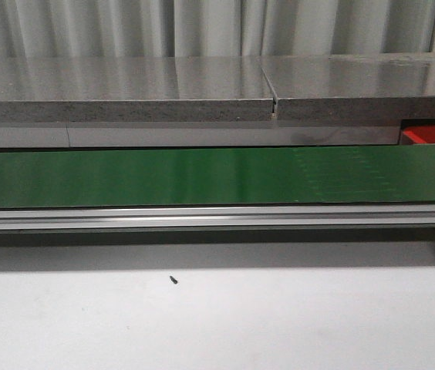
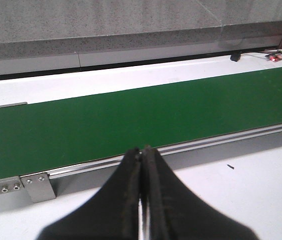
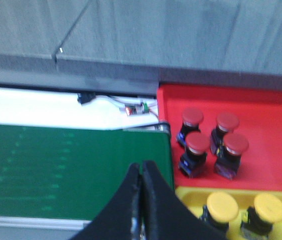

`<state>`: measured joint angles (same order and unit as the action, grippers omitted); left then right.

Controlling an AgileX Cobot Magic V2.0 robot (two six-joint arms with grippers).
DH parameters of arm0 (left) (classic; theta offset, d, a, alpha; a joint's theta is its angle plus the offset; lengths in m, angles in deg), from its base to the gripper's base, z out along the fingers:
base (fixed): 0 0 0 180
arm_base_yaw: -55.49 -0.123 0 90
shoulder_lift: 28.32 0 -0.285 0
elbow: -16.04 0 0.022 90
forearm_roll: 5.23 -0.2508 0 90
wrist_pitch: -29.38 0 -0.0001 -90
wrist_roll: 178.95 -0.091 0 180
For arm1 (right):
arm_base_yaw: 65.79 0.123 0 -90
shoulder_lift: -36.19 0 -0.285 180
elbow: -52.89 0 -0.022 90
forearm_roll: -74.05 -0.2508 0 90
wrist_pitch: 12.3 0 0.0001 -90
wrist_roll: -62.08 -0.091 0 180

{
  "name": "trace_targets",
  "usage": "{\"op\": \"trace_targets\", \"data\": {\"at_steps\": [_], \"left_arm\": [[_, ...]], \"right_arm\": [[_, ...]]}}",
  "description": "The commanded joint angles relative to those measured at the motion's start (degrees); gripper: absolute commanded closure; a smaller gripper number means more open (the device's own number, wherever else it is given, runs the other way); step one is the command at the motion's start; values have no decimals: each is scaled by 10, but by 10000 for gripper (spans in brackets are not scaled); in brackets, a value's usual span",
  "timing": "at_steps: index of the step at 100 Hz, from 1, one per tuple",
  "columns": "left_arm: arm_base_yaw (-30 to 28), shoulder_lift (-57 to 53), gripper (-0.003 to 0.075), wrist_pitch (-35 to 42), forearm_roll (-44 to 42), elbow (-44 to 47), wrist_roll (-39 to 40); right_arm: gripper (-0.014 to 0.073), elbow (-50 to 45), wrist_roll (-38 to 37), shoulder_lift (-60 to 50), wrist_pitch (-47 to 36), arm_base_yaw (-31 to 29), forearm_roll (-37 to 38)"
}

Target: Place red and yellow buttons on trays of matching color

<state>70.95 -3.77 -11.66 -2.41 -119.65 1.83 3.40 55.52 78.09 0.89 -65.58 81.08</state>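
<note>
At the belt's (image 3: 76, 170) right end, the right gripper's jaws sit closed and empty; a late button could roll past the red tray (image 3: 271, 107) and yellow tray (image 3: 191, 196).

Two matte black robot grippers, left (image 2: 142, 152) and right (image 3: 141, 167), fill the foreground of their wrist cameras. Each has a pair of smooth, tapering curved fingers, broad at the base, with a thin pale seam between them.
</note>
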Motion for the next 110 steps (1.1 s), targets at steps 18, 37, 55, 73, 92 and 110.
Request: {"op": "trace_targets", "data": {"at_steps": [18,37,55,73,92,110], "left_arm": [[4,5,739,40,6,-14,6],[4,5,739,40,6,-14,6],[4,5,739,40,6,-14,6],[4,5,739,40,6,-14,6],[4,5,739,40,6,-14,6],[4,5,739,40,6,-14,6]], "right_arm": [[708,-65,-6,-68,-135,-1,-8],[708,-121,-6,-122,-163,-1,-24],[708,-156,-6,-178,-166,-1,-35],[708,-190,-6,-208,-167,-12,-39],[708,-216,-9,-228,-170,-42,-56],[708,-267,-9,-275,-185,-43,-49]]}}
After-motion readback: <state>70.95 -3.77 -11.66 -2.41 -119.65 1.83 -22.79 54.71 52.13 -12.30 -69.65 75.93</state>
